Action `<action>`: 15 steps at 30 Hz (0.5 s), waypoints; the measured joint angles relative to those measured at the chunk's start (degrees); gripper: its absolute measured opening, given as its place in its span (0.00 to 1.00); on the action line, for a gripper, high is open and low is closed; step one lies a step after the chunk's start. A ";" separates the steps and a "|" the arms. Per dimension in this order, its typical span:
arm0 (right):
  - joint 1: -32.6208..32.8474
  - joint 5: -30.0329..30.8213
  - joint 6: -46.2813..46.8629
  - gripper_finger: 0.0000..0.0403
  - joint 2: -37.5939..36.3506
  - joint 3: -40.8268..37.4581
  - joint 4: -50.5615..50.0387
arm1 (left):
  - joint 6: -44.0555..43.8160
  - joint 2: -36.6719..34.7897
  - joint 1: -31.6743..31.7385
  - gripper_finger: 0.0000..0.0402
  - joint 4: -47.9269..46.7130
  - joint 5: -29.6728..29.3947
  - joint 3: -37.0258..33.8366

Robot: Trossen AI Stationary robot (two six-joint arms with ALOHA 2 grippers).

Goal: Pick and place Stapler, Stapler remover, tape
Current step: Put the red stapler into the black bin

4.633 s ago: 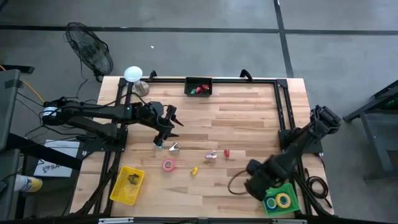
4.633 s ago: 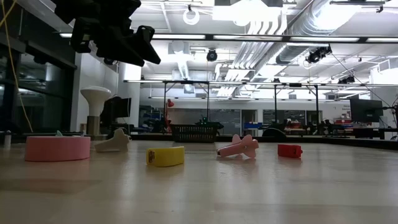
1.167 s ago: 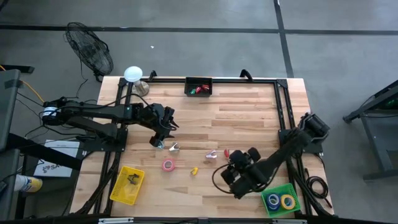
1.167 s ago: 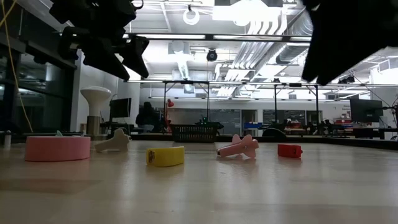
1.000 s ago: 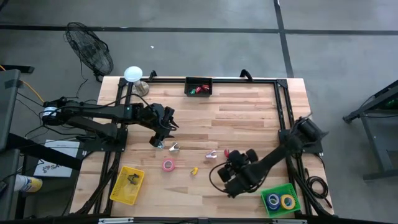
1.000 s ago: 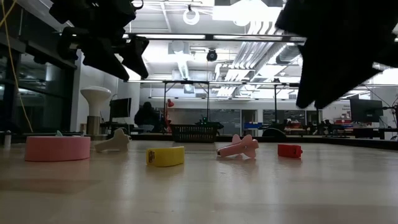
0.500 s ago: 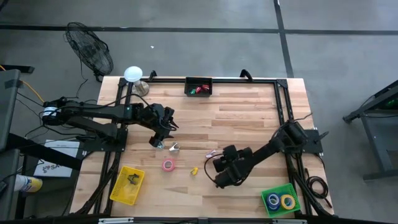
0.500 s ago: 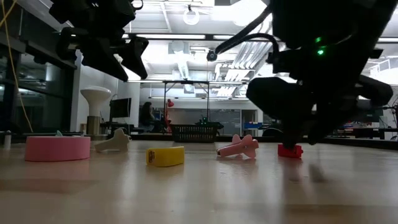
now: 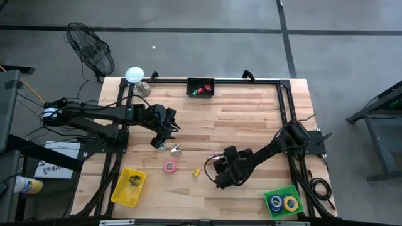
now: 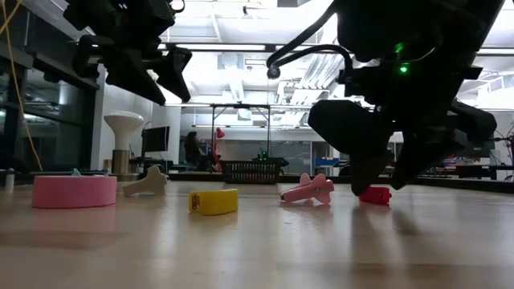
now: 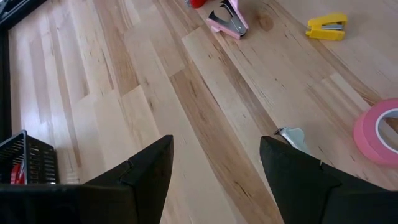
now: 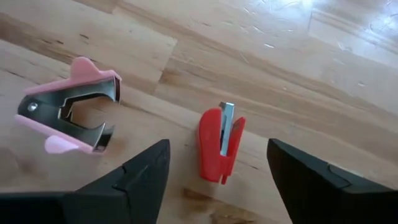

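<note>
A small red stapler (image 12: 219, 144) lies on the wooden table between the fingers of my open right gripper (image 12: 219, 152), which has come down over it (image 10: 374, 193) without touching it. A pink staple remover (image 12: 69, 116) lies just beside it. Toward the table's left lie a yellow stapler (image 9: 196, 172), a pink roll of tape (image 9: 169, 166) and a silver staple remover (image 9: 175, 149). My left gripper (image 9: 164, 130) hangs open above the table near the silver remover (image 11: 291, 135), holding nothing. In the high view my right arm (image 9: 264, 154) hides the red stapler.
A yellow bin (image 9: 129, 186) stands at the near left. A green bin (image 9: 281, 202) holding blue and yellow tape rolls stands at the near right. A black basket (image 9: 200, 87) sits at the far edge. A fan (image 9: 91, 53) and a lamp (image 9: 134, 76) stand off the far left corner.
My right gripper has swung from beside the green bin toward the table's left and far side and has come down around the red stapler. My left arm has moved only a little. The green bin and its tape rolls have shifted a little; nothing else on the table has moved.
</note>
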 joint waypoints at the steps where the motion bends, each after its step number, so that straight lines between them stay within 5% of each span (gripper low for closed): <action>1: -0.02 -0.05 -0.06 0.62 0.00 0.00 0.03 | 0.01 0.00 -0.02 0.59 0.00 0.00 0.00; 15: -1.19 -2.08 -2.87 0.38 1.18 0.17 2.44 | -0.09 -0.04 0.00 0.59 -0.70 -0.17 0.02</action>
